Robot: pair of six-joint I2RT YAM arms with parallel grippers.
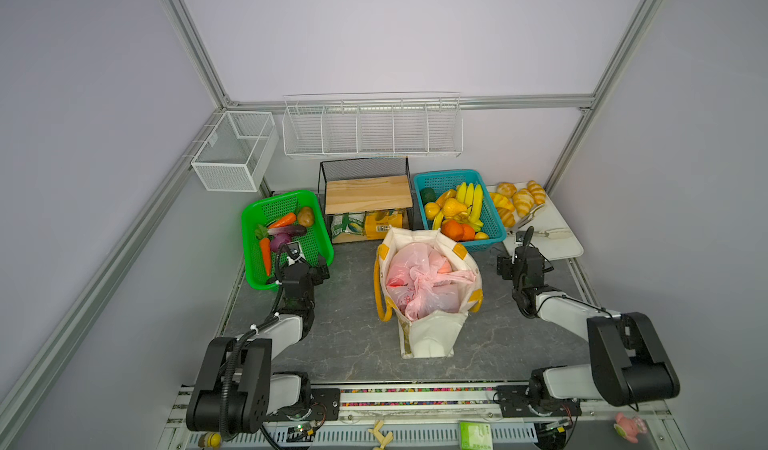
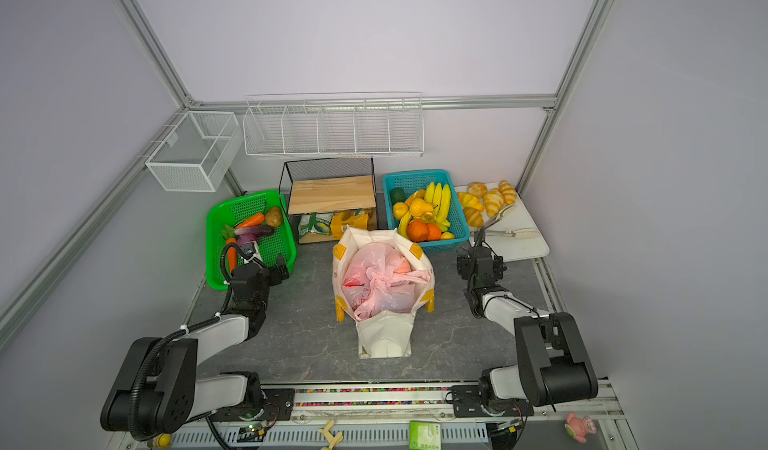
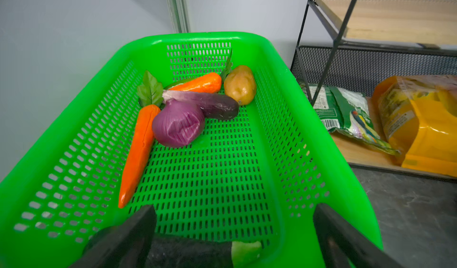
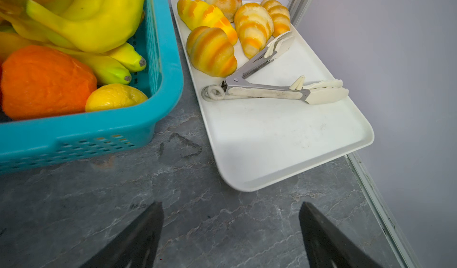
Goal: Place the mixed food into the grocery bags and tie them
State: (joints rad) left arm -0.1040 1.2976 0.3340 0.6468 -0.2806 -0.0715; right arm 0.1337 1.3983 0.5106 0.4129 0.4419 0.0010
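The cream canvas tote with yellow handles stands mid-table in both top views. The pink plastic bag sits inside it, bulging, its top bunched together; what it holds is blurred. More toy food lies in the green basket: a purple onion, two carrots, a long purple vegetable and a potato. My left gripper hangs open over the basket's near end, with a dark vegetable with a pale green end lying below, between the fingers. My right gripper is open over bare tabletop.
A teal basket of bananas and oranges stands behind the tote. A white tray with croissants and tongs lies at the back right. A black wire shelf with packets beneath it sits at the back centre. White wire baskets hang on the walls.
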